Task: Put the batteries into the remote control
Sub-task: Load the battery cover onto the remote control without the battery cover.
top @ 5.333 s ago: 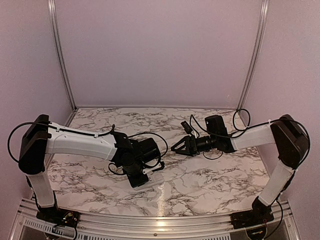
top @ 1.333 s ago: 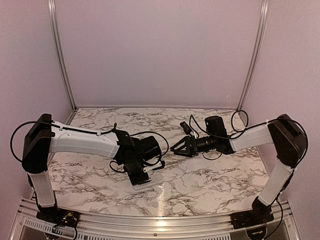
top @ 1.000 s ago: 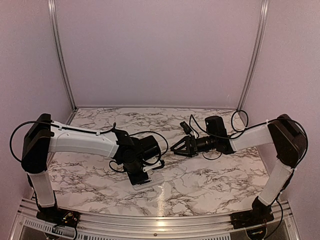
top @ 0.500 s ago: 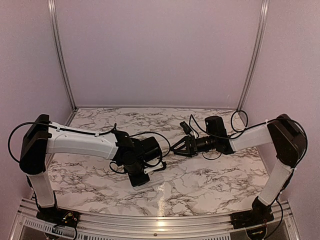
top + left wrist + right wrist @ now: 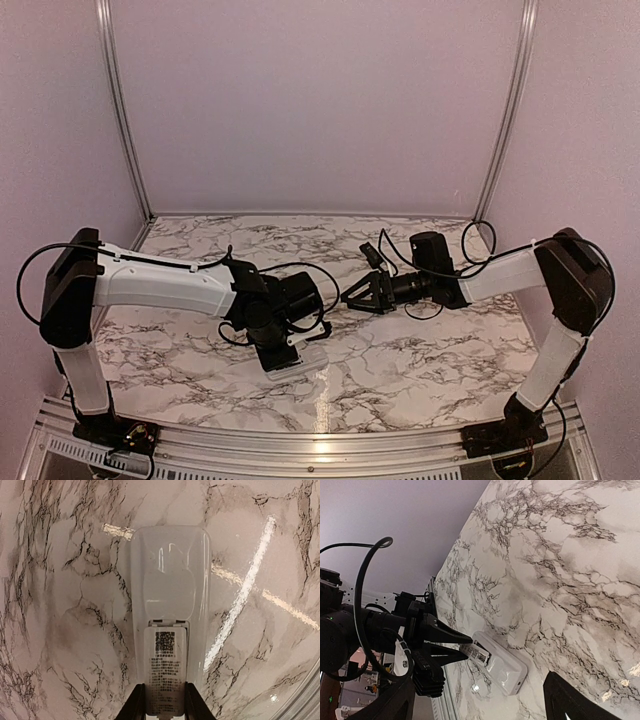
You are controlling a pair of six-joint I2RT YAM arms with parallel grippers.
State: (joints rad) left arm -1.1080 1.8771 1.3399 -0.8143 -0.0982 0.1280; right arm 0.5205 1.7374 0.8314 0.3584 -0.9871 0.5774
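Jaws of left gripper (image 5: 165, 707): closed on the labelled battery cover of the remote control (image 5: 170, 590), which is laid label side up on the marble table (image 5: 60, 580). Jaws of right gripper (image 5: 352, 295): spread wide, turned toward the remote control.

White remote control (image 5: 169, 605) flat, back upward.

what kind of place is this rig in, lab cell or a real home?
Most likely a lab test cell, not a home: plain lilac walls framed by aluminium posts, a marble-print table, and two arms bolted to a metal rail at its near edge. The left gripper holds a white battery cover.
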